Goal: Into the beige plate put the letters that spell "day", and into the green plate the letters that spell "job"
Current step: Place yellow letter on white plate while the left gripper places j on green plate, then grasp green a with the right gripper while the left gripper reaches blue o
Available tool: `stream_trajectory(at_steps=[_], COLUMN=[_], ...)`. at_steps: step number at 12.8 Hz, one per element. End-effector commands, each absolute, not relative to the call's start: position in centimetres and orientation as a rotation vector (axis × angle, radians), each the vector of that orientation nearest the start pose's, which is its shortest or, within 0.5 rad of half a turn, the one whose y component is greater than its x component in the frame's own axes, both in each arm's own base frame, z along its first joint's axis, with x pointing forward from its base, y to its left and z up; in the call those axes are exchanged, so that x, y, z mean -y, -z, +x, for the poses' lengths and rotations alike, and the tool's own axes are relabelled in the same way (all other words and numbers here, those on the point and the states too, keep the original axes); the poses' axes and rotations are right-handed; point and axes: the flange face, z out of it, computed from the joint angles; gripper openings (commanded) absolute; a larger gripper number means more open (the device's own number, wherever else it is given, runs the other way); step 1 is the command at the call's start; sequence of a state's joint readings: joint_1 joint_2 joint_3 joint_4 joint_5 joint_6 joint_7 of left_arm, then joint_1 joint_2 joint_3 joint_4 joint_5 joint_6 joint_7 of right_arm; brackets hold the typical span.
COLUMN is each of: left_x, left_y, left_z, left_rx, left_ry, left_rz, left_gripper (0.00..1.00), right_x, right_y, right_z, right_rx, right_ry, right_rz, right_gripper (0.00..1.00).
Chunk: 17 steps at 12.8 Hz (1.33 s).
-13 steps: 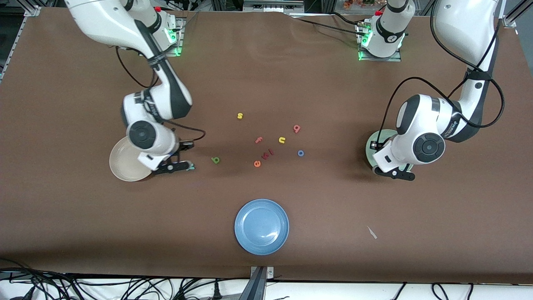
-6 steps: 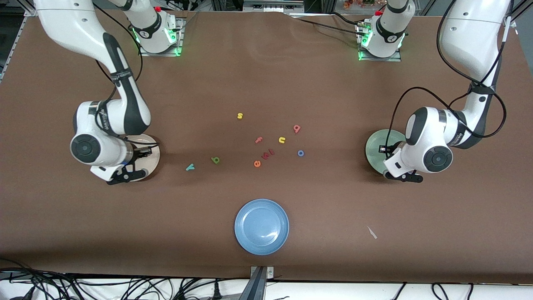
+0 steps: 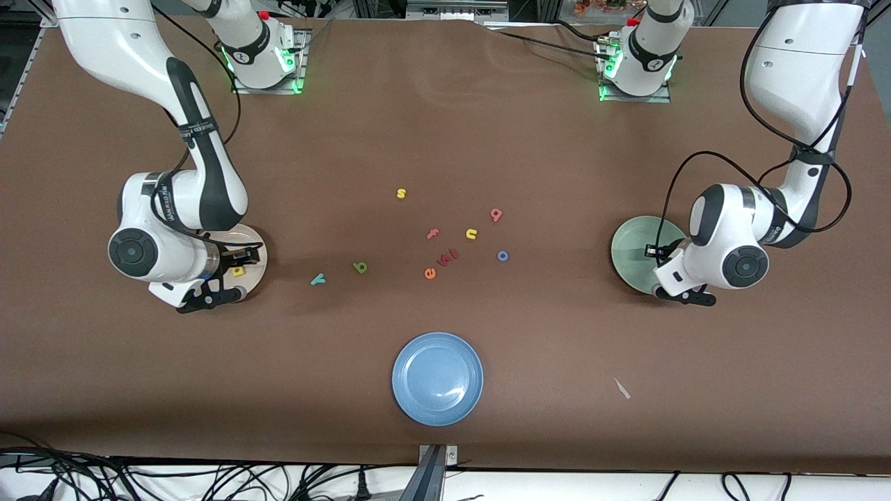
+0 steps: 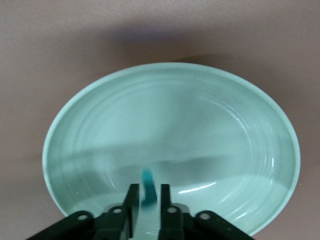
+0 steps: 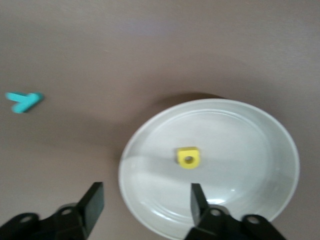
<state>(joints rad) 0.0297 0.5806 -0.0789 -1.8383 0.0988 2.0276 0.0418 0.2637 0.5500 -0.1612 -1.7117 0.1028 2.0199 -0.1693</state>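
At the middle left of the front view, the right gripper hangs with its fingers spread wide over the beige plate, where the yellow d lies. At the middle right, the left gripper is over the green plate, its fingers close on either side of the teal j. Mid-frame on the table lie the teal y, green a, blue o and red-pink b.
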Motion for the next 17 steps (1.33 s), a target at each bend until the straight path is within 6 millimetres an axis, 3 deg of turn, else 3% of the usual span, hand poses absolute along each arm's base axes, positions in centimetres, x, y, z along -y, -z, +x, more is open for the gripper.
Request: stream_trajectory(at_steps=[1, 4, 7, 9, 13, 17], left_x=[2.1, 3.0, 7.0, 10.7, 18.3, 25.8], left_y=[-18.5, -20.2, -23.3, -24.7, -27.0, -28.3], left_z=[59.8, 60.0, 60.0, 59.9, 59.2, 59.2], left_rx=[-0.265, -0.274, -0.339, -0.306, -0.203, -0.099], left_ry=[-0.591, -0.593, -0.562, -0.533, -0.483, -0.413], left_rz=[-3.025, -3.017, -3.037, -3.051, -3.087, -3.112], left_gripper=[1.00, 1.00, 1.00, 1.00, 1.00, 1.00], right_x=[-10.7, -16.3, -21.3, -24.3, -26.5, -30.9], right_y=[-26.5, -26.7, -25.4, -24.6, -23.2, -21.3], right_z=[64.0, 63.0, 62.4, 61.9, 61.8, 60.5], right_rx=[0.212, 0.111, 0.113, 0.209, 0.390, 0.511], right_ry=[-0.381, -0.368, -0.341, -0.291, -0.195, -0.095], right_rz=[-3.059, -3.090, -3.111, -3.092, -3.053, -3.047], right_gripper=[1.00, 1.00, 1.00, 1.00, 1.00, 1.00])
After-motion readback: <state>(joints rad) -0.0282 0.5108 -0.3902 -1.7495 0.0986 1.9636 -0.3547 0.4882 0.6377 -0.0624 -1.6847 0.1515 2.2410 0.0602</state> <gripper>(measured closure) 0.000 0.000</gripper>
